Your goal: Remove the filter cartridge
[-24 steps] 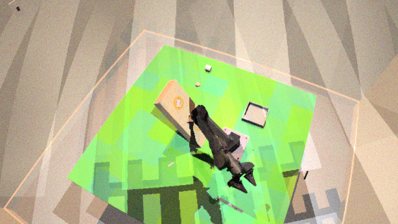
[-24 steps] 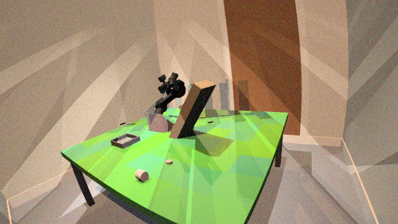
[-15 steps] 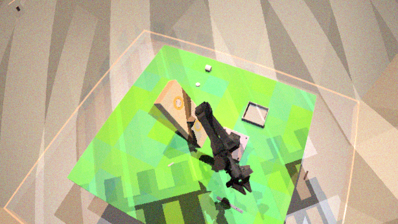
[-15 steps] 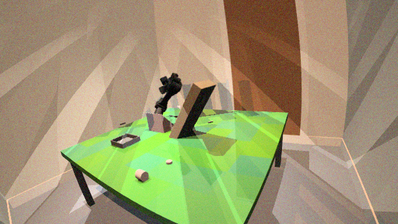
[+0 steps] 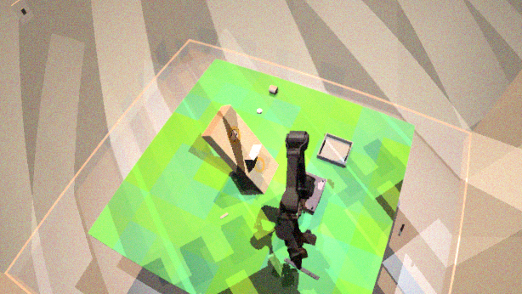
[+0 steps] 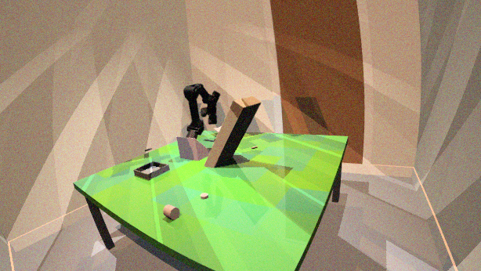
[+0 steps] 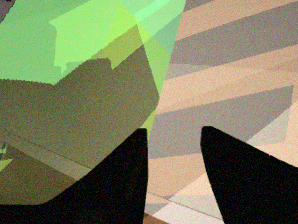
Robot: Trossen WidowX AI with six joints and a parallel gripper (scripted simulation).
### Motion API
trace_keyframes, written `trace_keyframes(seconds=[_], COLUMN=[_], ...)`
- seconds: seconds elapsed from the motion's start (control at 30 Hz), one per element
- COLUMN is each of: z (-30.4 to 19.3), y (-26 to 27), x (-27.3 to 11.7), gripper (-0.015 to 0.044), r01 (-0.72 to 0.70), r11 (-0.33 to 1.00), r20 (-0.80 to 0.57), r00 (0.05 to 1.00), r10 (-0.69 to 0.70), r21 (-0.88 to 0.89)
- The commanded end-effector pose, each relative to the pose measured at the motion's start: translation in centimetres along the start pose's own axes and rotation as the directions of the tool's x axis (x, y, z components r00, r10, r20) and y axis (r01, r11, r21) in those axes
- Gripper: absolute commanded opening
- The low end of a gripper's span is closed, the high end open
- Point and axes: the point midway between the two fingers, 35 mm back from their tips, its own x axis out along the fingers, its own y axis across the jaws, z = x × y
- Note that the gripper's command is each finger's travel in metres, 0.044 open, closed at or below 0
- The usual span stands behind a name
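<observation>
The service panel (image 5: 217, 132) (image 6: 224, 137) is a thick, pale, tilted block. The round cartridge (image 5: 234, 134) appears inside an orange ring in its upper face, partly crossed by a dark shadow; its slots are too small to make out, and it is hidden in the exterior view. The tray (image 5: 339, 138) (image 6: 141, 175) has dark low walls and a pale floor, with nothing seen in it. My gripper (image 5: 297, 262) (image 6: 212, 121) (image 7: 174, 136) is partly open, with nothing between the fingers in the wrist view. It hangs above the robot-side table edge, well away from panel and tray.
A second orange ring (image 5: 260, 164) marks the panel's lower face. A purple-grey wedge (image 5: 316, 197) (image 6: 189, 149) stands by the arm's base. A small cylinder (image 5: 273, 89) (image 6: 171, 211), a pale disc (image 5: 259, 110) (image 6: 204, 196) and a small strip (image 5: 224, 215) (image 6: 254, 147) lie around the panel.
</observation>
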Motion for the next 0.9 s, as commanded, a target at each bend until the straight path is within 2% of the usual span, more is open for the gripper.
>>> trace_keyframes(seconds=[0.0,0.2,0.37,0.6,0.87], z=[-3.2,-8.5,-13.1,-18.5,-22.7], y=[1.8,4.9,7.6,10.9,13.8], x=[0.4,-0.4,-2.5,-7.5,-15.1], gripper=[0.0115,0.0115,0.0115,0.0115,0.0115], r01=[-0.079,-0.107,-0.022,0.234,0.592], r11=[0.981,0.887,0.748,0.514,0.252], r20=[-0.101,-0.253,-0.374,-0.506,-0.604], r00=[0.990,0.937,0.856,0.710,0.527], r10=[0.098,0.241,0.357,0.489,0.598], r21=[0.176,0.449,0.664,0.825,0.765])
